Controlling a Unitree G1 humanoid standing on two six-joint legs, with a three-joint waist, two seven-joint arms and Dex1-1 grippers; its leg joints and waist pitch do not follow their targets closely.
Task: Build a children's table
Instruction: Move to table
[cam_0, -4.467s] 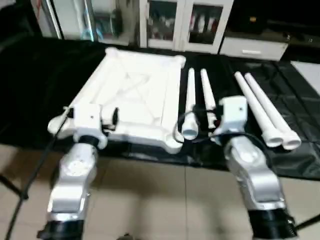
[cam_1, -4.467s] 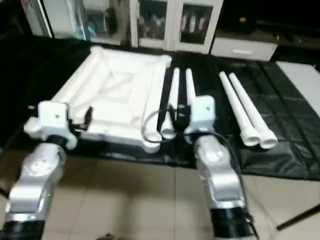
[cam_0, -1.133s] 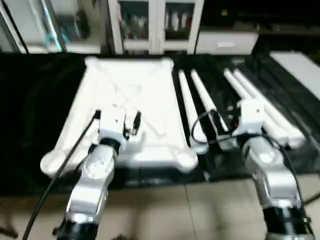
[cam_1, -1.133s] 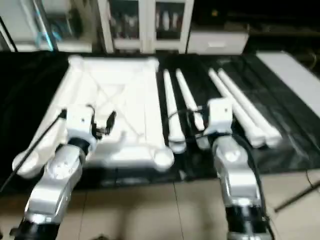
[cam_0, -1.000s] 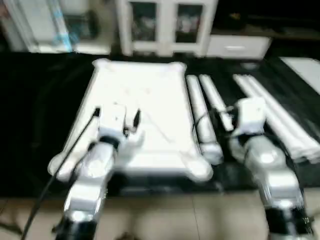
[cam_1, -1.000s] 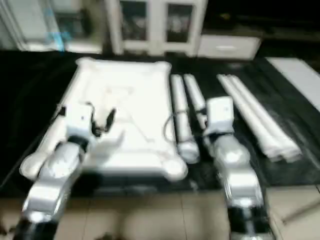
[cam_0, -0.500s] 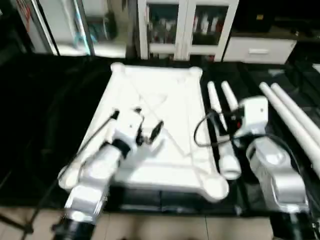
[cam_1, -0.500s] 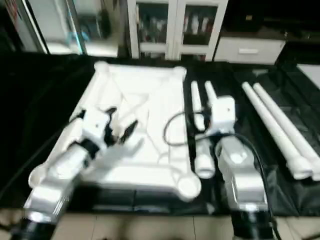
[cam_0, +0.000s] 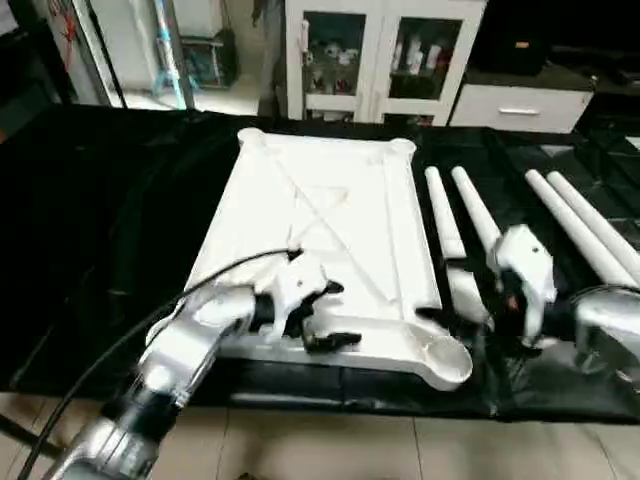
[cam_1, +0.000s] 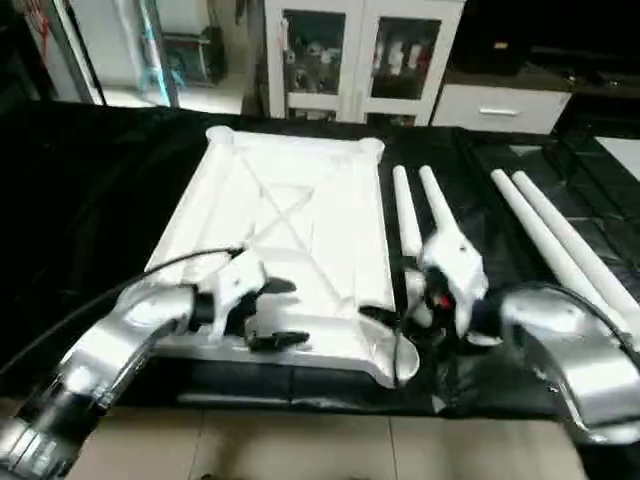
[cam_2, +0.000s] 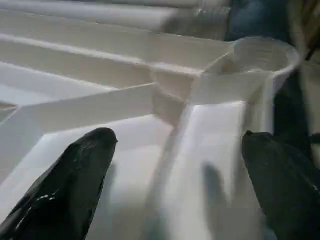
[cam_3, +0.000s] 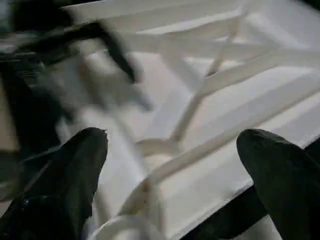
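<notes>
The children's table top (cam_0: 320, 215) lies upside down on the black cloth, ribs up, with round sockets at its corners. My left gripper (cam_0: 335, 316) hovers open over the top's near edge, pointing toward the near right corner socket (cam_0: 446, 361); in the left wrist view that socket (cam_2: 260, 55) lies ahead of the spread fingers (cam_2: 82, 172). My right gripper (cam_3: 172, 135) is open beside the same corner, aimed at the ribbed underside, nothing between its fingers (cam_3: 277, 170). Two legs (cam_0: 447, 218) lie right of the top, two more legs (cam_0: 580, 225) farther right.
The work table is draped in black cloth (cam_0: 110, 220) and its near edge runs just below the top. A black cable (cam_0: 215, 275) trails from my left wrist. Glass-fronted white cabinets (cam_0: 370, 55) stand behind the table.
My left arm has swung right along the top's near edge toward the near right corner, and its fingers have spread wider. My right gripper has turned left toward that corner. The camera has shifted.
</notes>
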